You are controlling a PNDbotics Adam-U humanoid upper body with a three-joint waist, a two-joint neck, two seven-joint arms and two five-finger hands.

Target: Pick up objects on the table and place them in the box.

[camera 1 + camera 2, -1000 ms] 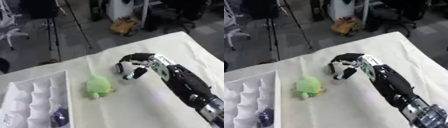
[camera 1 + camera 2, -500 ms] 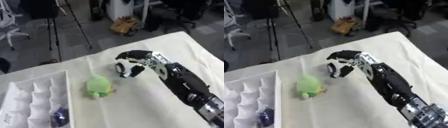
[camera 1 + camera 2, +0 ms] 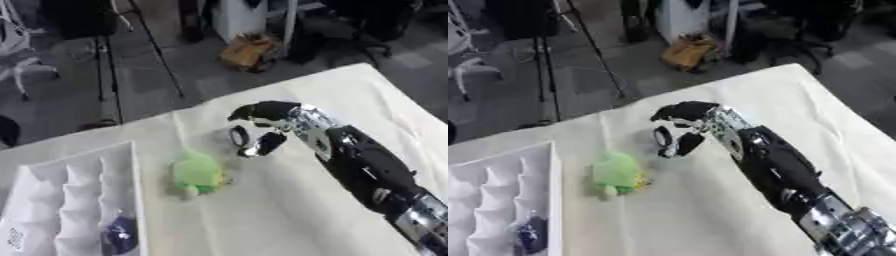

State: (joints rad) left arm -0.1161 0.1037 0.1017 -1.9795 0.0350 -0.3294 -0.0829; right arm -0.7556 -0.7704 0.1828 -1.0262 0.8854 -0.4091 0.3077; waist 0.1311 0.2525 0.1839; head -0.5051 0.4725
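On the cream-covered worktop [image 3: 289,220], right robot hand [image 3: 262,125] reaching in from the right with fingers curled and grasping nothing, green plush toy [image 3: 197,172] lying just left of it and apart, white compartmented box [image 3: 70,200] at far left, a dark purple object [image 3: 118,237] in one near compartment

Matt cream cloth [image 3: 289,210] (creased) under a soft green toy [image 3: 197,172].
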